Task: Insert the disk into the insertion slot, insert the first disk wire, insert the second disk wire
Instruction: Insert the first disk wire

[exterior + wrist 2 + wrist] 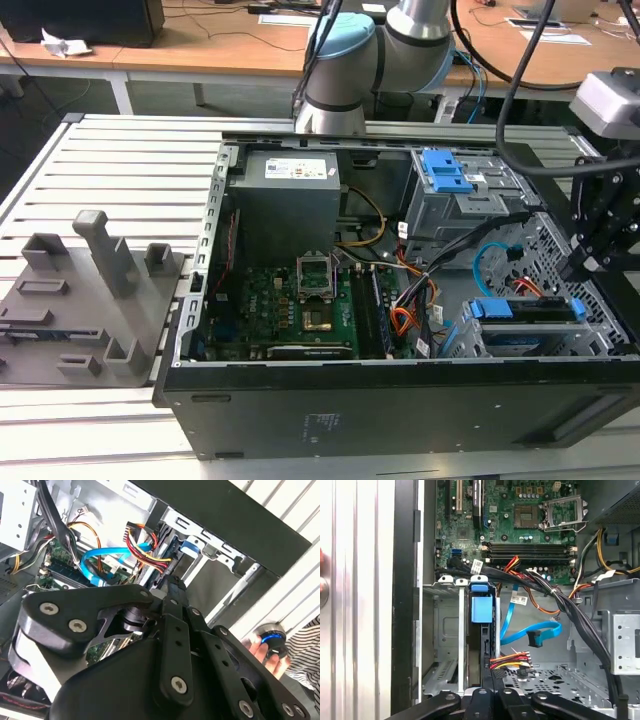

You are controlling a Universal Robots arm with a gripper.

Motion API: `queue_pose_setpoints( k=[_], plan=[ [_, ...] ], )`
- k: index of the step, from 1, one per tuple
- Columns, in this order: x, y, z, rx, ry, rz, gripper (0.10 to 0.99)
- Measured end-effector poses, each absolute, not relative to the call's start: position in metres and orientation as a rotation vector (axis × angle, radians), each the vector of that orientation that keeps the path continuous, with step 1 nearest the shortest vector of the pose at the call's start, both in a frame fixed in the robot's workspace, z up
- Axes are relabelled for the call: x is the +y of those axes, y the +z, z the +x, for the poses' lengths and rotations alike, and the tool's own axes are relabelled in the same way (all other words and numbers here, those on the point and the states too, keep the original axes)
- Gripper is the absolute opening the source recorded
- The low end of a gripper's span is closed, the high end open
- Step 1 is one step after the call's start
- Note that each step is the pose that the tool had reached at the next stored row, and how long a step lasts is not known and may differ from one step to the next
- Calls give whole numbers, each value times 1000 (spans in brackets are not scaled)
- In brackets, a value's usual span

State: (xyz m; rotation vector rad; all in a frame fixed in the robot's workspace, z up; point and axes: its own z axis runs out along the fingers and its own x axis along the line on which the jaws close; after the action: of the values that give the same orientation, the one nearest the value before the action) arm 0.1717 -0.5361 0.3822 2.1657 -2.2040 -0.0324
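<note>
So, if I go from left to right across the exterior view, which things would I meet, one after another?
First the grey fixture tray with upright blocks → green motherboard → orange cable → the disk in its blue carrier.

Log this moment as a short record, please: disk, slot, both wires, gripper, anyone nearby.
disk: disk sits in the insertion slot
first disk wire: likely the red-yellow-black bundle, which reaches the disk's rear edge; whether it is seated is unclear
second disk wire: light-blue loop, dark plug hanging free, not connected
gripper: gripper at the disk's rear, next to the bundle
person: a hand beyond the case wall
</note>
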Motion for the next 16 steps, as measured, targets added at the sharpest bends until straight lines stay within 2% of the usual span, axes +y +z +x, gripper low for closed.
queue_pose_setpoints(
  k=[16],
  plan=[
    [-536, 383, 141, -2204, -33, 2166, 106]
  ],
)
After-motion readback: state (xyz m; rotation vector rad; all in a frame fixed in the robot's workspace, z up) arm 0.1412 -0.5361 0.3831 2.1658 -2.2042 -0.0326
